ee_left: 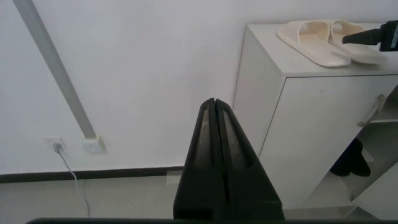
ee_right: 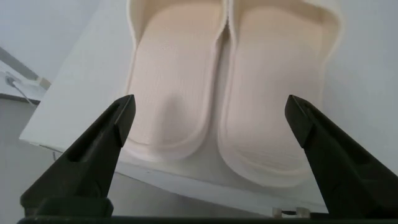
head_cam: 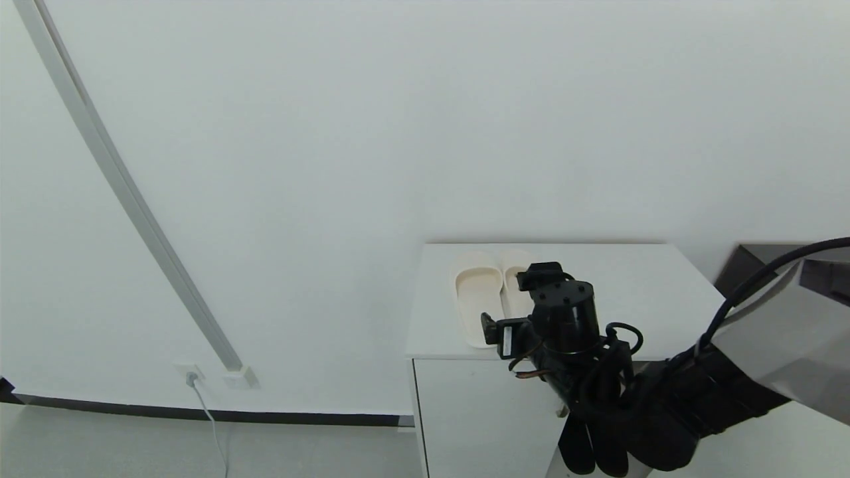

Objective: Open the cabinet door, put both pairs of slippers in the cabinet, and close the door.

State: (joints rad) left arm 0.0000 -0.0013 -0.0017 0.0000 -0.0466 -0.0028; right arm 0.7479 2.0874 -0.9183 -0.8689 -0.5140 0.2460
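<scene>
A cream pair of slippers (head_cam: 488, 292) lies side by side on top of the white cabinet (head_cam: 664, 299), near its left edge. My right gripper (ee_right: 210, 102) is open just in front of the heels, one finger (ee_right: 118, 124) on each side of the pair (ee_right: 236, 93), touching neither. From the head, the right gripper (head_cam: 541, 272) hangs over the slippers' near end. The left gripper (ee_left: 216, 106) is shut on nothing, left of the cabinet (ee_left: 311, 112). The cabinet's right half stands open, with a dark pair of slippers (ee_left: 351, 158) on a shelf inside.
A handle (ee_left: 373, 109) sits on the closed left door panel. A white wall runs behind the cabinet, with a slanted cable duct (head_cam: 119, 179), a socket and a cord (head_cam: 192, 378) to the left. The floor left of the cabinet is bare.
</scene>
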